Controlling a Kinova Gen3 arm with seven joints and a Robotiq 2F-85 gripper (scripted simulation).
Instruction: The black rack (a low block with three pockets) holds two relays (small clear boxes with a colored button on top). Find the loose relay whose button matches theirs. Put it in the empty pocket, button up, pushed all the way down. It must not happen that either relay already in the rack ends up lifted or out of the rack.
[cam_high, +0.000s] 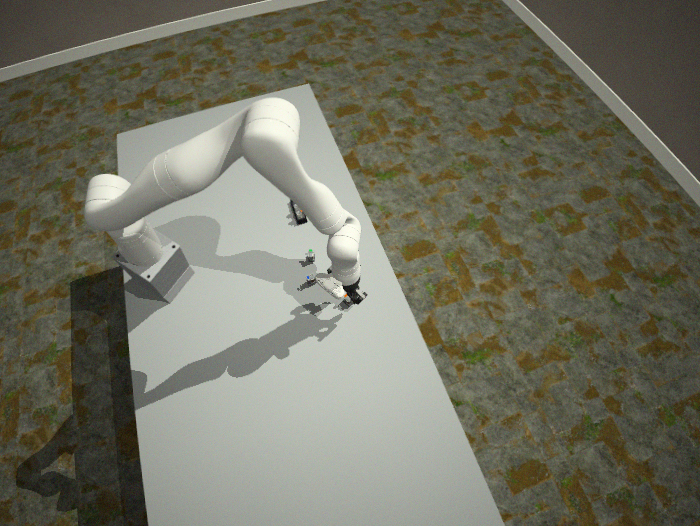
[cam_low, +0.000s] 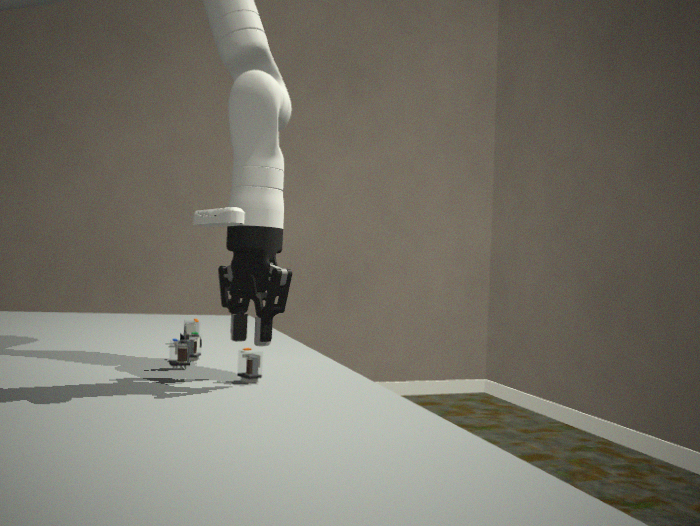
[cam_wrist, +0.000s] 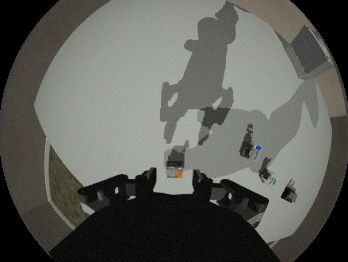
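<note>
A loose clear relay with an orange button (cam_low: 249, 363) stands upright on the grey table near its right edge. It also shows in the wrist view (cam_wrist: 175, 160) and, mostly hidden by the hand, in the overhead view (cam_high: 345, 295). My gripper (cam_low: 248, 338) points straight down just above it, open about halfway and empty, fingertips not touching it; in the wrist view the gripper (cam_wrist: 174, 179) has the relay lying between its fingertips. The black rack (cam_high: 298, 211) lies farther back, partly hidden by the forearm, with an orange button visible on it (cam_wrist: 290, 192).
A blue-button relay (cam_high: 309, 278) (cam_low: 179, 351) and a green-button relay (cam_high: 310, 255) (cam_low: 194, 342) stand between the orange one and the rack. The table's right edge runs close beside the gripper. The arm's base (cam_high: 152, 265) is at the left.
</note>
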